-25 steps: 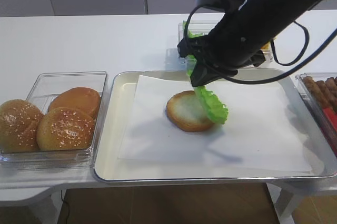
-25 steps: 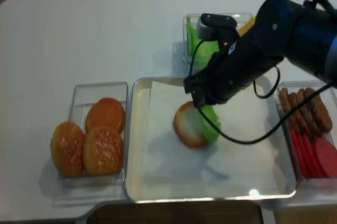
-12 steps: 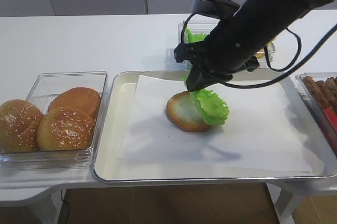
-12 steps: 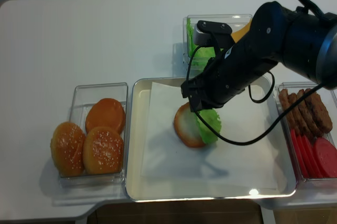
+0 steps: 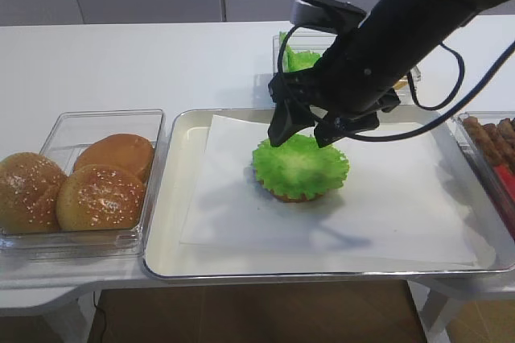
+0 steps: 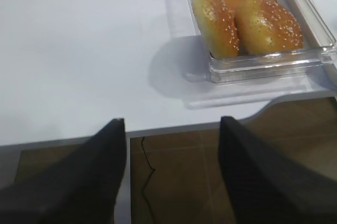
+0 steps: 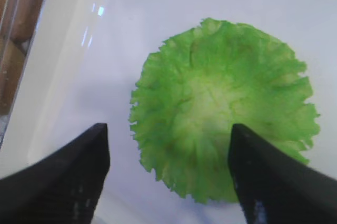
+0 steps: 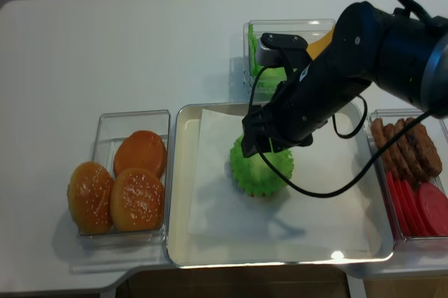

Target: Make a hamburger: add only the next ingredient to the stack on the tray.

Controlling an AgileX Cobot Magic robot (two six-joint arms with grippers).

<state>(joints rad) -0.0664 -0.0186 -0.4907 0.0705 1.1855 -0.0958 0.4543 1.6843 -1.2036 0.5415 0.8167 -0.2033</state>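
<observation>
The green lettuce leaf (image 5: 300,166) lies flat on the bun half, covering nearly all of it. Only a sliver of the bun's brown rim (image 5: 286,196) peeks out at the front. The stack sits on white paper in the silver tray (image 5: 173,198). My right gripper (image 5: 304,132) hovers just above the leaf's far edge, open, with nothing between its fingers. In the right wrist view the lettuce (image 7: 221,103) spreads out beyond the open right gripper (image 7: 167,140). My left gripper (image 6: 171,129) is open and empty over the table's front edge.
A clear box with three sesame buns (image 5: 80,182) stands left of the tray. A box of lettuce and cheese (image 8: 269,67) sits behind the tray, under the right arm. Patties (image 8: 409,147) and red slices (image 8: 428,208) lie in a box at the right.
The lettuce hung from the shut right gripper at the bun's right side. The gripper has since opened, and the leaf now lies flat over the bun.
</observation>
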